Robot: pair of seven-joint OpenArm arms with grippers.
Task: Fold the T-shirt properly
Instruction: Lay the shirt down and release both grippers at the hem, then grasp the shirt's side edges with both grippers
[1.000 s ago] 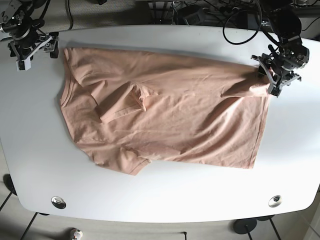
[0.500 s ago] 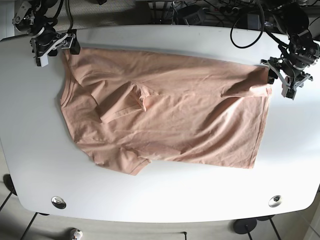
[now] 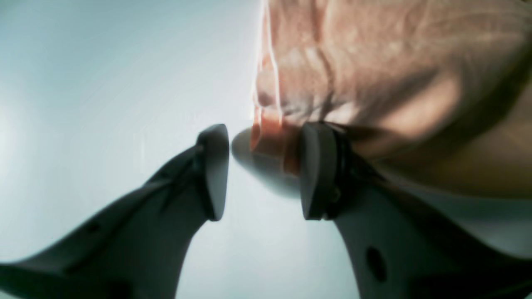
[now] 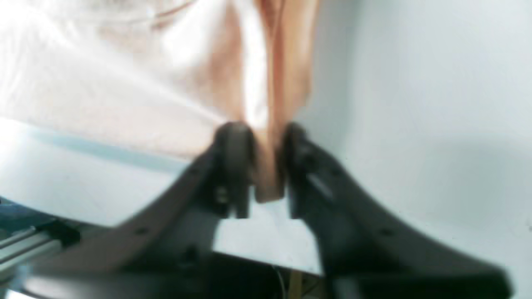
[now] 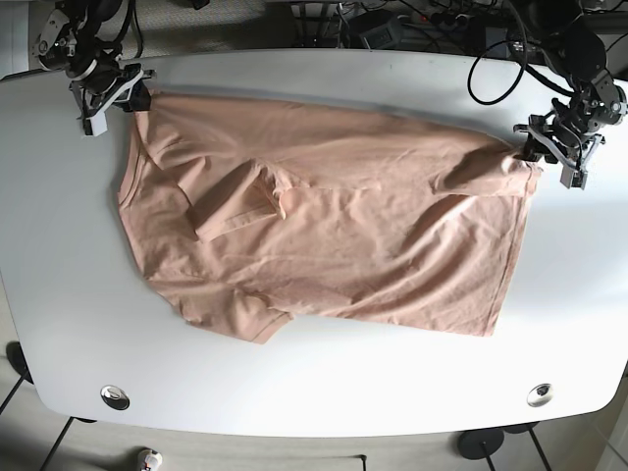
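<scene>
Fabric of the peach T-shirt (image 5: 334, 226) lies spread across the white surface (image 5: 324, 392), its far corners taken up: right claw (image 4: 262, 170) pinched on one, left claw (image 3: 264, 170) part-open around the other, which should close before both lift to fold.

Both grippers (image 5: 110, 96) now at the T-shirt (image 5: 324, 216) corners, cloth between fingers.

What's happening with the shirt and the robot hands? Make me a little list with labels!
shirt: peach T-shirt spread flat on the white table, one sleeve folded inward
left gripper: at a far corner of the shirt, jaws apart around the hem
right gripper: pinching the other far corner
fold: not yet done
</scene>
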